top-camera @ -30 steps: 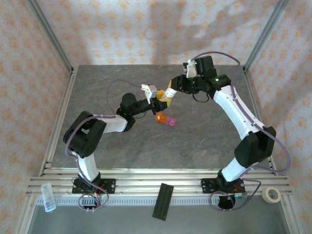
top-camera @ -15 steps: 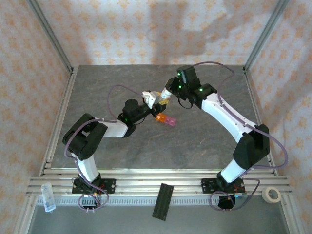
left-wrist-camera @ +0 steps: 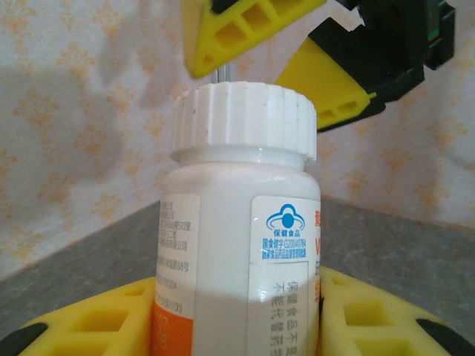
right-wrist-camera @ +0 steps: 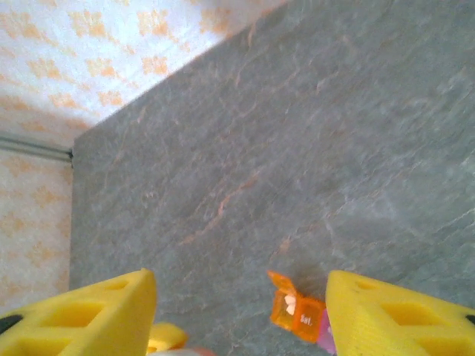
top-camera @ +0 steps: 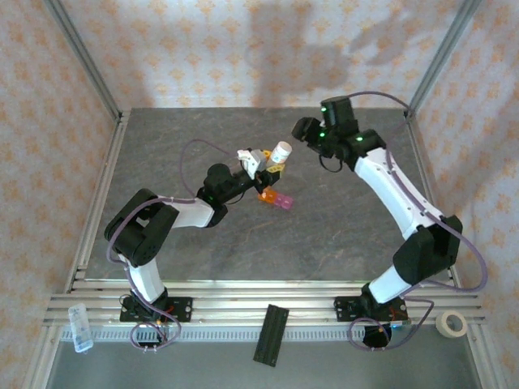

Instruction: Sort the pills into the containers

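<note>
A white pill bottle (top-camera: 280, 151) with its ribbed cap (left-wrist-camera: 243, 122) on stands upright in my left gripper (top-camera: 272, 168), which is shut on the bottle's body (left-wrist-camera: 237, 245) between its yellow fingers (left-wrist-camera: 89, 326). My right gripper (top-camera: 302, 131) hovers just right of and above the cap, open with nothing between its fingers (right-wrist-camera: 401, 319). The containers (top-camera: 274, 198) lie on the table just below the bottle. The orange compartment (right-wrist-camera: 297, 311) has its lid up with white pills inside, and the pink compartment (right-wrist-camera: 324, 343) is joined to its right.
The grey table (top-camera: 324, 235) has metal frame posts at its back corners. Along the near rail lie a black bar (top-camera: 271, 334), a tape roll (top-camera: 452, 323) and a clear plastic piece (top-camera: 79, 327). Patterned walls close in the back and sides.
My right gripper, which was shut at the bottle's cap, has opened and drawn back to the right. The left gripper still holds the bottle in about the same place.
</note>
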{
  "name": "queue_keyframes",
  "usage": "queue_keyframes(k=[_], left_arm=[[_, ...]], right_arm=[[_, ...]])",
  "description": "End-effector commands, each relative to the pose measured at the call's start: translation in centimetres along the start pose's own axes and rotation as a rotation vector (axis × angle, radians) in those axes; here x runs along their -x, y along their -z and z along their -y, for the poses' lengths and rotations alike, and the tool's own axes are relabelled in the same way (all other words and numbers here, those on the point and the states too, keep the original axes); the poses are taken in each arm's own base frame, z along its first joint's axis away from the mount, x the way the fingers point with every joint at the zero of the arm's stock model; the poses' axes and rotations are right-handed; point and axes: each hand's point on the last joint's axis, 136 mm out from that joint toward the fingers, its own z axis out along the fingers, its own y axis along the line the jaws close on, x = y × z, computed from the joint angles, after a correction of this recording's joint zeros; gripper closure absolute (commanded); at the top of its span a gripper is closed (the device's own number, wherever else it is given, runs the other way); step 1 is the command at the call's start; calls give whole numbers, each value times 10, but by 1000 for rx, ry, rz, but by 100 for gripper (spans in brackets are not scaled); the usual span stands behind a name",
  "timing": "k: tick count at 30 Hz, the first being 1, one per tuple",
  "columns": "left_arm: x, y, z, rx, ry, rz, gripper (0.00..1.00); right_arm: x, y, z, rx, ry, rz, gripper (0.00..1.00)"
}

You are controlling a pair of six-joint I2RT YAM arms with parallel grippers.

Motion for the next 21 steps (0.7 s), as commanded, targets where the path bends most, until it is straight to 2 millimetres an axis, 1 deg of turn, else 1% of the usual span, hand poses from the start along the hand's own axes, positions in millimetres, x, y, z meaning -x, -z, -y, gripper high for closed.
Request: queue_keyframes(k=[1,4,6,8,10,13,16,21], left_arm=[[34,-1,4,-76,22,101,100],[38,-1,7,-125,64,104,100],[44,-2,7,-167,137,109,100],[50,-4,6,-212,215,112,100],[55,-5,7,-254,273,110,100],[59,-7,16,-325,296,99,100],[59,-7,21,-358,311,88,100],[58,-7,23,-378,319,80,100]], right_arm=[[12,42,-28,135,220,7,32],[5,55,-42,214,362,-36,31],[-4,61,-52,283,448,-75,31],[-12,65,-59,333,502,-108,31],[-15,66,-60,350,527,-122,30],[-18,63,-61,354,551,-142,30],[-20,62,-63,366,558,-161,30],[-22,57,-67,381,551,-179,30]])
